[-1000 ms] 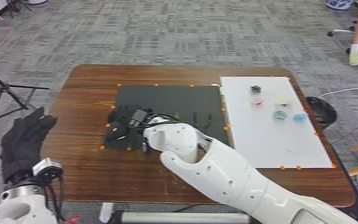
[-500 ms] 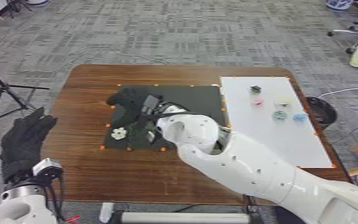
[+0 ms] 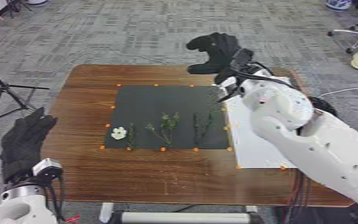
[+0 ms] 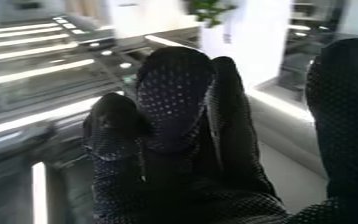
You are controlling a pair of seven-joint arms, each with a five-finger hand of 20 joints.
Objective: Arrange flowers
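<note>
Above the table's back edge, my right hand is raised in the head view, its fingers extended with nothing held. The right wrist view has the same right hand open, thumb apart from the fingers. My left hand stays open off the table's left side. On the black mat, a white flower lies near the lower left corner, beside a thin green stem. Leafy green stems lie at the mat's lower middle, and more stems lie toward its right edge. The right arm covers the flower heads' area.
A white sheet lies on the table's right part, its upper part largely behind my right arm. Orange markers border the mat and sheet. The brown table has a black tripod standing off its left side.
My right hand has moved from over the mat's left side, away from me and rightward, past the table's back edge. The white flower and green stems are uncovered. My left hand has stayed still.
</note>
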